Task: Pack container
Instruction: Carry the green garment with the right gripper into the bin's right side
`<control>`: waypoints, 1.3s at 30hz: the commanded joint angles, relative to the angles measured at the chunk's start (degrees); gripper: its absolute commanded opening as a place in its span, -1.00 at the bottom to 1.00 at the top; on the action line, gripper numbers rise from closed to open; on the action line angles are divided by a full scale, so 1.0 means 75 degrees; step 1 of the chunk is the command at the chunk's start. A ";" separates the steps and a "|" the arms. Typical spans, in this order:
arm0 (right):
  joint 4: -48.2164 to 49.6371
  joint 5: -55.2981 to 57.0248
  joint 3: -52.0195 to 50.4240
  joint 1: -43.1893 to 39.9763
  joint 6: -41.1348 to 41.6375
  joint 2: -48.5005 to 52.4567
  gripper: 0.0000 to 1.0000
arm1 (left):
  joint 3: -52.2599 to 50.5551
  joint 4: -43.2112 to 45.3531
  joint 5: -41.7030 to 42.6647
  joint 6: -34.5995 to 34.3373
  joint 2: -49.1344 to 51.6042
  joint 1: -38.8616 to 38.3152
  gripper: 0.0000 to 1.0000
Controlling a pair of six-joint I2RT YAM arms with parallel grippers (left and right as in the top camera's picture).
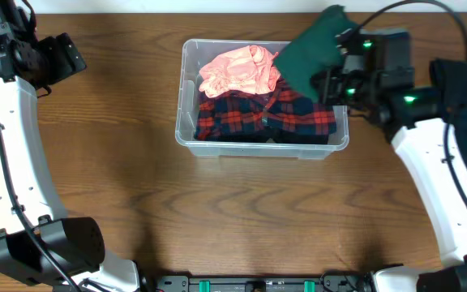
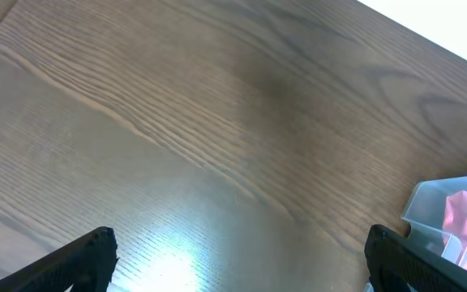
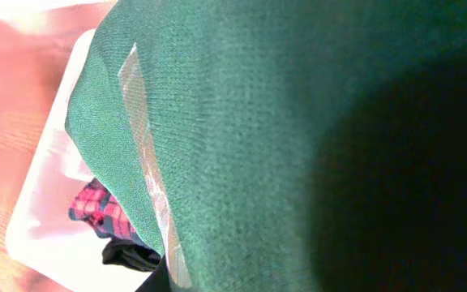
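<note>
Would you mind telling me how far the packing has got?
Done: a pink garment and a plaid shirt lie in the container. In hand: the right end effector holds a green garment over one corner. Remaining: lowering it in, then seemingly the dark pile at the table's right edge.

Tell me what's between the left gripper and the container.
Only bare wooden table lies between the left gripper and the container. The overhead view shows this stretch, and the left wrist view agrees.
</note>
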 commanded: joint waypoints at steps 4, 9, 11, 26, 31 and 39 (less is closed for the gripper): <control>0.0117 0.1652 0.0146 0.0743 0.2212 0.0166 -0.98 | 0.0006 -0.0017 -0.0064 0.0009 0.0009 0.0026 0.96; 0.0152 0.4570 0.0143 0.1515 0.5761 0.0201 -0.97 | 0.0006 -0.0017 -0.0064 0.0009 0.0009 0.0026 0.96; 0.0221 0.5455 0.0143 0.1804 0.6819 0.0248 -0.97 | 0.0006 -0.0017 -0.0064 0.0009 0.0009 0.0026 0.96; 0.1632 0.5954 0.0143 0.2250 0.6513 0.2183 -0.97 | 0.0006 -0.0017 -0.0064 0.0009 0.0009 0.0026 0.96; 0.2075 0.5488 0.0143 0.2250 0.6467 0.2597 -0.97 | 0.0006 -0.0017 -0.0064 0.0009 0.0009 0.0026 0.96; 0.2585 0.4905 0.0149 0.2250 0.5365 0.2646 0.40 | 0.0006 -0.0017 -0.0064 0.0009 0.0009 0.0026 0.96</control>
